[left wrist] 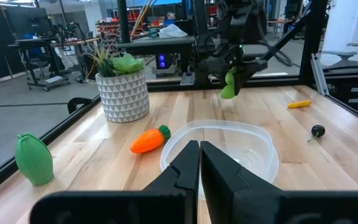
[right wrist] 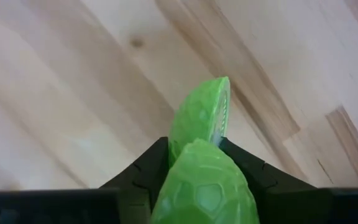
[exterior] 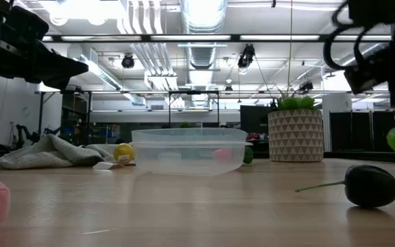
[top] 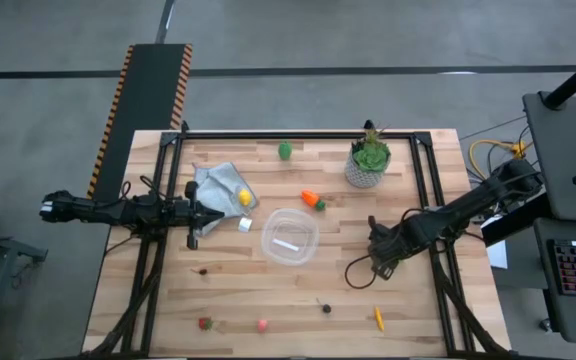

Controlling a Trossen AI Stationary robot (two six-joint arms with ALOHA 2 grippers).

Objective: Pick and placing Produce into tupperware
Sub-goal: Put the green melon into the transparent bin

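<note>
The clear tupperware stands mid-table, holding a small white piece. Produce lies scattered: a green piece, a carrot, a yellow piece on a grey cloth, and red, pink, dark and yellow-orange pieces near the front edge. My right gripper hangs right of the tupperware, shut on a light green produce piece. My left gripper waits shut at the table's left, pointing level toward the tupperware. My right gripper pinches the light green produce piece between its two fingers, coming from above and pointing down. The piece's lower end sticks out below the fingertips. It hangs clear of the table.
A potted plant stands at the far right of the table. A grey cloth and a small white cube lie left of the tupperware. A black cable loops below my right gripper. Bare wood lies between the tupperware and my right gripper.
</note>
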